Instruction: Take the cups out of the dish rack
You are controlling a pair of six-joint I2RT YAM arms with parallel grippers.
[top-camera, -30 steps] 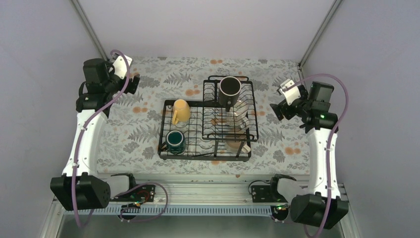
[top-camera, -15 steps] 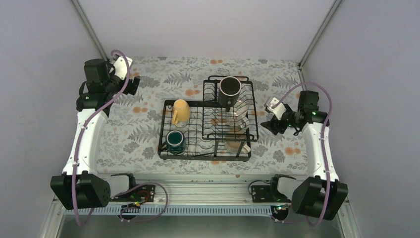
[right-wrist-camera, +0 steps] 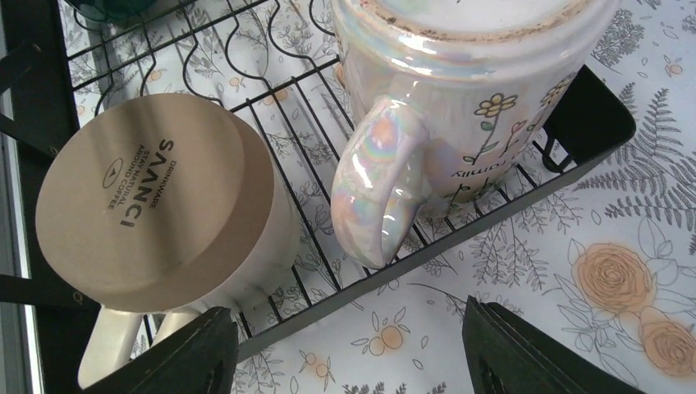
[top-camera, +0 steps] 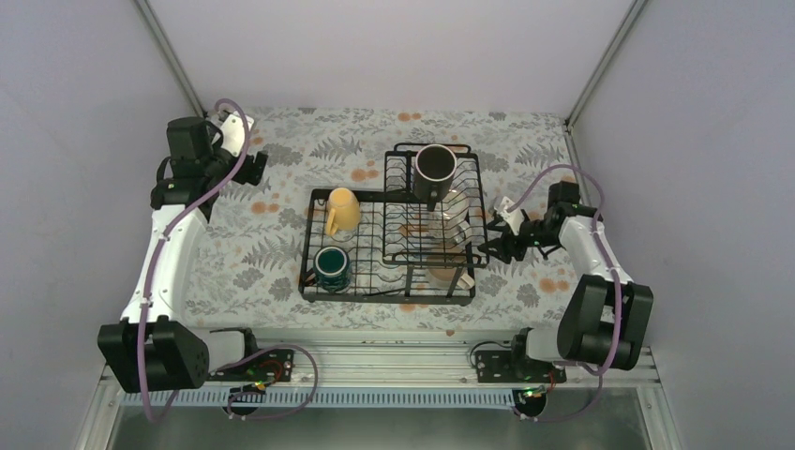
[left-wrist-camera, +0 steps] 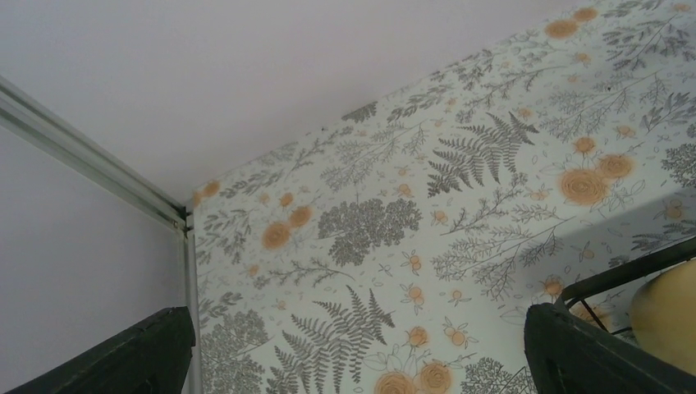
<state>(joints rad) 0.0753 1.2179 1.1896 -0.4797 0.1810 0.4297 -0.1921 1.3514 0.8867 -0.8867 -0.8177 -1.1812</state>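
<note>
The right gripper point(right-wrist-camera: 351, 349) hangs spread and empty just outside the rack point(right-wrist-camera: 595, 119) edge, facing the pearly mug point(right-wrist-camera: 460, 90) and its handle point(right-wrist-camera: 373, 193). The cream mug point(right-wrist-camera: 156, 197) sits bottom-up beside it, both in the rack. Coming in off-line could catch the wire rim or knock the cream mug, and the glossy handle may slip. The left gripper point(left-wrist-camera: 361, 353), also spread and empty, hovers over the worktop point(left-wrist-camera: 492, 139) near the yellow mug point(left-wrist-camera: 669, 316).

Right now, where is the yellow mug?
In the top view the yellow mug sits in the left half of the dish rack, at its far-left corner, just behind the teal mug.
</note>
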